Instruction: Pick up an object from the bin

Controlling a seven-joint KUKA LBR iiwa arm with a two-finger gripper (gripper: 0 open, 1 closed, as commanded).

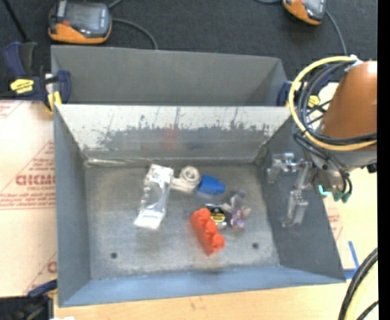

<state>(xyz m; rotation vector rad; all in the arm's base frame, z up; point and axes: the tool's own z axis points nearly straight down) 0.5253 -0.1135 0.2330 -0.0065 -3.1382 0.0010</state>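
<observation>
My gripper [294, 204] hangs over the bin's right sloping wall, with nothing seen in it. Nearest to it, a little to its left on the bin floor, lies a small cluster of dark, yellow and purplish bits [231, 216]. A red blocky plastic piece [207, 231] lies just left of and below that cluster. A blue lump [212, 186] sits further back, near the middle of the floor.
A small white roll [189, 177] touches the blue lump's left side. A clear, whitish plastic packet [153, 196] lies left of centre. The arm with its orange cover and cables stands over the bin's right rim.
</observation>
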